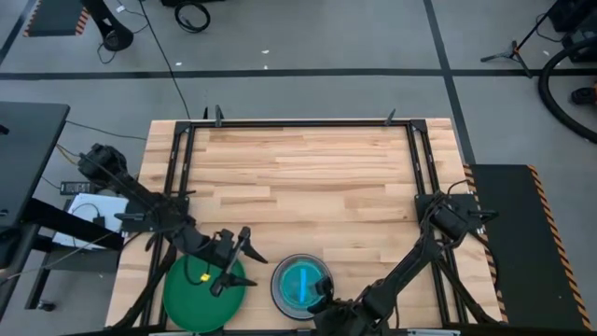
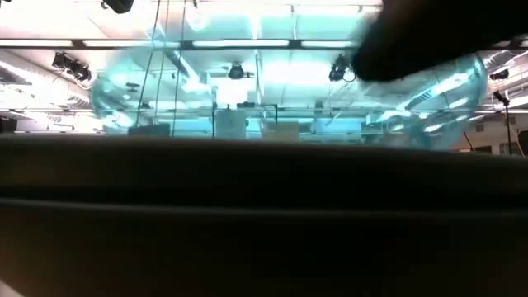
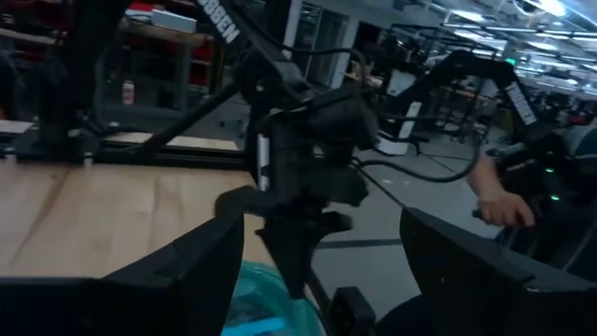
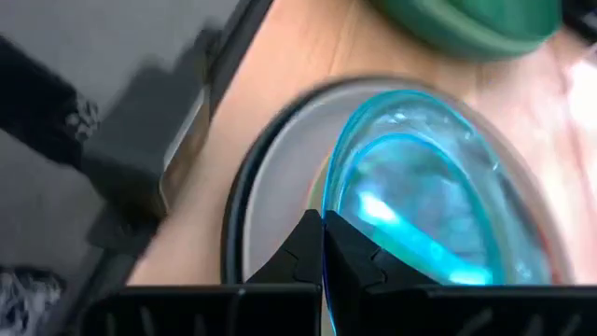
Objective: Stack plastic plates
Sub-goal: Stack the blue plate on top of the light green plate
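Your right gripper (image 4: 324, 245) pinching one cyan plate's (image 1: 303, 280) rim, tilted over a grey plate (image 4: 280, 187) on a black one (image 4: 233, 219) — left gripper (image 1: 233, 261) spread above one green plate (image 1: 191, 297), table's (image 1: 308, 177) near edge.

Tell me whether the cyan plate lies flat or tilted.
Tilted. In the right wrist view the cyan plate stands at an angle on the grey plate, its rim pinched by the right gripper.
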{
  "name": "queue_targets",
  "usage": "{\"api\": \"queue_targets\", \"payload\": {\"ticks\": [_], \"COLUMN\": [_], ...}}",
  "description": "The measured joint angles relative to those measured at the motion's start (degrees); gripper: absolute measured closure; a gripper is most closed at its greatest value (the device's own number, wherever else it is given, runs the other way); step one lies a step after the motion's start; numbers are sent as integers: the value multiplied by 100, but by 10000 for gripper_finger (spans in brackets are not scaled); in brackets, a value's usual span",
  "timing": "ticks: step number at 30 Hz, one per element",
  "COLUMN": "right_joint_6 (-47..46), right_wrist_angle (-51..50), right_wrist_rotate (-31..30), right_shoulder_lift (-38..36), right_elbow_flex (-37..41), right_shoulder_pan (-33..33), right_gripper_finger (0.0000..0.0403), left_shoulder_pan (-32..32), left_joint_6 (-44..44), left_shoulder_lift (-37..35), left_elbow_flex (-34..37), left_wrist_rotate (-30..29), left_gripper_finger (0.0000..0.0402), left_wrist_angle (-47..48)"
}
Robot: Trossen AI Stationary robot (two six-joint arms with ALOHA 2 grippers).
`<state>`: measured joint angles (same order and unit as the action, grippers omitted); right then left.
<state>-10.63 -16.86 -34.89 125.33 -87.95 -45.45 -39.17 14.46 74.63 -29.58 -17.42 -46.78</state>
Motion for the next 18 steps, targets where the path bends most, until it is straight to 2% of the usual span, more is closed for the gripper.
{"api": "queue_targets", "payload": {"ticks": [4,7,12,18], "right_joint_6": [-5,15,6,-234], "right_wrist_angle": [-81,-79,-152,-219], "right_wrist_rotate": [-81,-158,-104,587], "right_shoulder_lift": [125,134,161,114], "right_elbow_flex": [44,40,42,4], "right_shoulder_pan": [41,101,192,179], "right_gripper_finger": [395,387,351,297], "left_shoulder_pan": [-101,-99,65,101], "left_joint_6": [-2,141,976,1304], "left_shoulder_lift": [0,0,176,579], "left_elbow_flex": [-2,-4,0,0], "left_wrist_rotate": [3,-16,-627,-783], "left_gripper_finger": [109,111,125,144], "left_wrist_angle": [94,508,1675,1291]}}
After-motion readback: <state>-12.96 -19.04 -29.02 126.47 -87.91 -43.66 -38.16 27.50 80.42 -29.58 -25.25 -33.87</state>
